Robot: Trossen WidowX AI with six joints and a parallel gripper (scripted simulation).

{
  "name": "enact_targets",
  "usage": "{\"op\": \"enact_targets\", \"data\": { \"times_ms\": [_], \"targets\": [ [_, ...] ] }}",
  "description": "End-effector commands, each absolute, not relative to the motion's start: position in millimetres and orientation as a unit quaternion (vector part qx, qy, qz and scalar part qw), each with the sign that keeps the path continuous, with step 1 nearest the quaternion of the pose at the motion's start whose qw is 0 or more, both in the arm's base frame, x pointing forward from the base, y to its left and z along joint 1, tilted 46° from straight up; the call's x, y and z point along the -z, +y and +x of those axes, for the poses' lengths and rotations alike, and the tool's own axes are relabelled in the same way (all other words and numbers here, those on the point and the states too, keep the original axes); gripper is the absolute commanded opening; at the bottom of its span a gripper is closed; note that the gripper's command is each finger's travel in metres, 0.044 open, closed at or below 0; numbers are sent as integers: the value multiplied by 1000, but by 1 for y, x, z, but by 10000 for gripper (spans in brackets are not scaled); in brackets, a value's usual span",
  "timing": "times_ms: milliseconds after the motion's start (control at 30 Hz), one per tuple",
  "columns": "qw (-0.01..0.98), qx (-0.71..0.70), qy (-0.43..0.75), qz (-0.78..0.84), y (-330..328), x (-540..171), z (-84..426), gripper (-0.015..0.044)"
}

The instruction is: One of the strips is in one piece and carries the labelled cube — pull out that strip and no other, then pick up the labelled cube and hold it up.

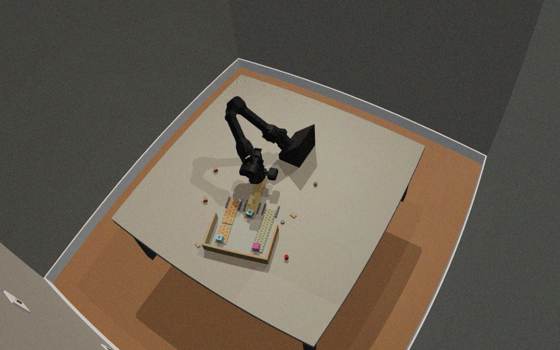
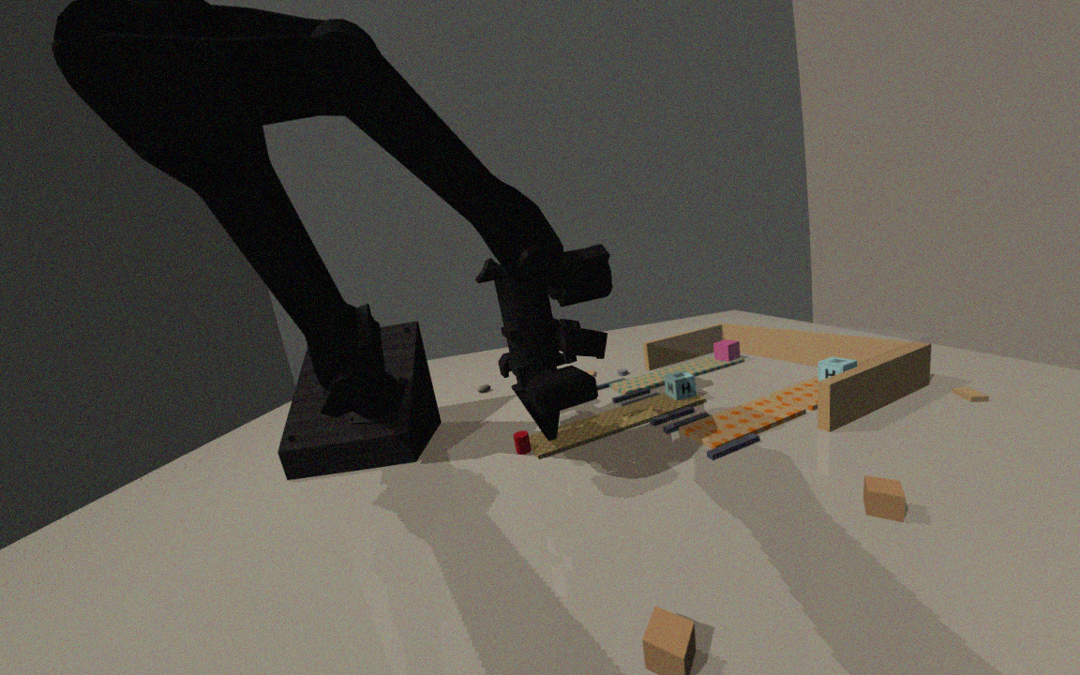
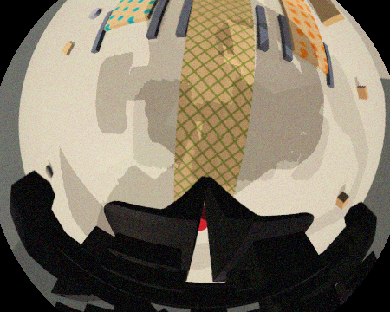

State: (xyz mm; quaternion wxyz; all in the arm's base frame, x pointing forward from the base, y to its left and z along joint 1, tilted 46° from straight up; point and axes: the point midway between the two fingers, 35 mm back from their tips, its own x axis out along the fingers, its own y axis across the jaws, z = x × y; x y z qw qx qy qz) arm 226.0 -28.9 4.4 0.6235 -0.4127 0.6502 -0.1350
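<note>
The green-lattice strip [image 1: 254, 198] [image 2: 611, 424] [image 3: 214, 87] looks unbroken, carries a pale-blue H cube [image 1: 250, 213] [image 2: 680, 385] near its far end and reaches out past the rails toward the arm base. A red peg [image 2: 522, 442] [image 3: 202, 224] stands at its near end. My gripper [image 2: 554, 434] [image 3: 205, 181] is shut and empty, tips down at the strip's surface just beside the peg. The orange-dotted strip [image 1: 230, 213] [image 2: 766, 410] [image 3: 305, 35] is in two pieces; another H cube [image 1: 219, 238] [image 2: 836, 368] sits on its far piece. The teal-dotted strip [image 1: 266, 228] [image 3: 132, 13] carries a magenta cube [image 1: 255, 246] [image 2: 726, 351].
Low wooden walls [image 1: 234, 253] [image 2: 876, 385] enclose the far ends on three sides. Short dark rails [image 3: 100, 39] [image 3: 262, 28] flank the strips. Small brown blocks [image 1: 215, 169] [image 2: 884, 498], a grey pebble [image 1: 315, 183] and a red cylinder [image 1: 286, 256] lie around.
</note>
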Motion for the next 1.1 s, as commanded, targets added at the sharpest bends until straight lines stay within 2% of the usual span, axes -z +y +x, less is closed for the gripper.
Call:
{"op": "enact_targets", "data": {
  "times_ms": [0,867,1067],
  "targets": [
    [614,136,658,-414,-33,-2,218,0],
    [614,136,658,-414,-33,-2,218,0],
    [614,136,658,-414,1,-33,223,0]
  ]
}}
